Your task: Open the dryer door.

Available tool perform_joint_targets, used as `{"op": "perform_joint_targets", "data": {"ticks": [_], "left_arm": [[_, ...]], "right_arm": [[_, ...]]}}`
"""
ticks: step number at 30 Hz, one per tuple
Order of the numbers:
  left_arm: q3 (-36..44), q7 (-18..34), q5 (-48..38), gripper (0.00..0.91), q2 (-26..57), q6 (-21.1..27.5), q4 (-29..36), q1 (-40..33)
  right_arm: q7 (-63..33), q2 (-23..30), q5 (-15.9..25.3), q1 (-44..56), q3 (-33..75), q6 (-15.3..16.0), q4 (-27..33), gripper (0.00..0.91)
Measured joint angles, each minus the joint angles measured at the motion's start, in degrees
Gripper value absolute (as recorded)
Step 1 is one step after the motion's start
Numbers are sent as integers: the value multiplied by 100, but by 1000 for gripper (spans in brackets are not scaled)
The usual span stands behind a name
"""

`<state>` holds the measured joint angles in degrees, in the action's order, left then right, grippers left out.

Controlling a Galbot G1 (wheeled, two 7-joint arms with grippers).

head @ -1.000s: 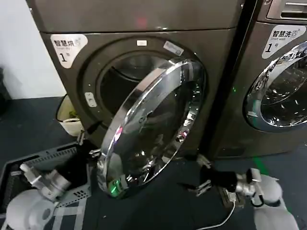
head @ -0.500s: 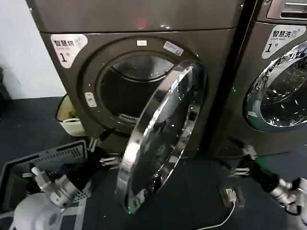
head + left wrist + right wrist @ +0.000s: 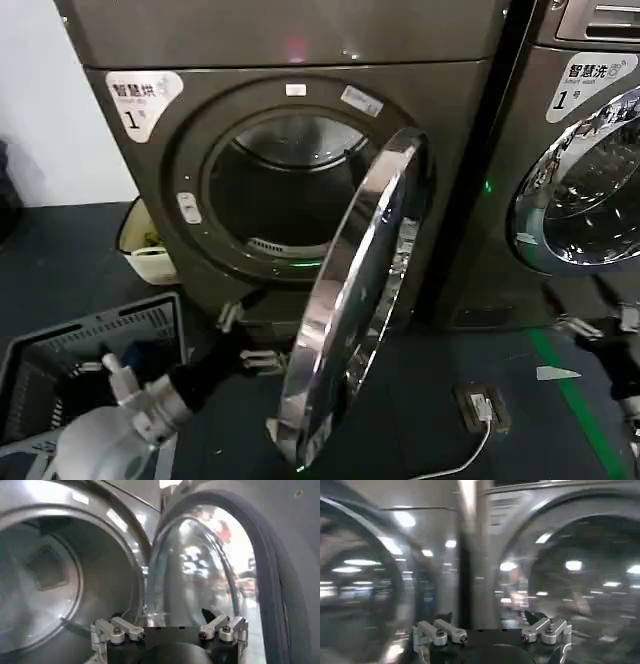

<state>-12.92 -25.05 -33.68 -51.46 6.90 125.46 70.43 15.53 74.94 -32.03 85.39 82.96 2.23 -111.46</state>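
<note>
Chrome-rimmed dryer door (image 3: 352,300) swung open | left gripper (image 3: 243,337) fingers spread, near its inner face | right gripper (image 3: 598,330) spread, far right | grey basket (image 3: 60,350) near left

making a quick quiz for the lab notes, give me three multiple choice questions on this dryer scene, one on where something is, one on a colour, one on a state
1. Where is the left gripper?
A. low in front of the drum opening, beside the door's inner side
B. on the neighbouring washer
C. inside the grey basket

2. What colour is the rim of the dryer door?
A. matte black
B. shiny chrome
C. red

3. What state is the dryer door in?
A. shut flush
B. swung well open
C. off its hinge on the floor

Answers:
1. A, the head view shows it below the opening, next to the door.
2. B, the ring is mirror-bright and reflects the room.
3. B, the drum is exposed and the door stands nearly edge-on.

The right gripper sits low at the right, apart from the door.
</note>
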Motion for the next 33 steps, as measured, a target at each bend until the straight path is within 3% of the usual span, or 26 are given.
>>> {"op": "perform_joint_targets", "data": {"ticks": [11,33], "left_arm": [[1172,77,-257,907,142,-27,-293,-1009],[3553,434,-373,907,-280,-120,-955,-3147]], "right_arm": [[-619,-146,74,10,719,411,107,907],[-661,-110,56,393,1561,473,94,907]]}}
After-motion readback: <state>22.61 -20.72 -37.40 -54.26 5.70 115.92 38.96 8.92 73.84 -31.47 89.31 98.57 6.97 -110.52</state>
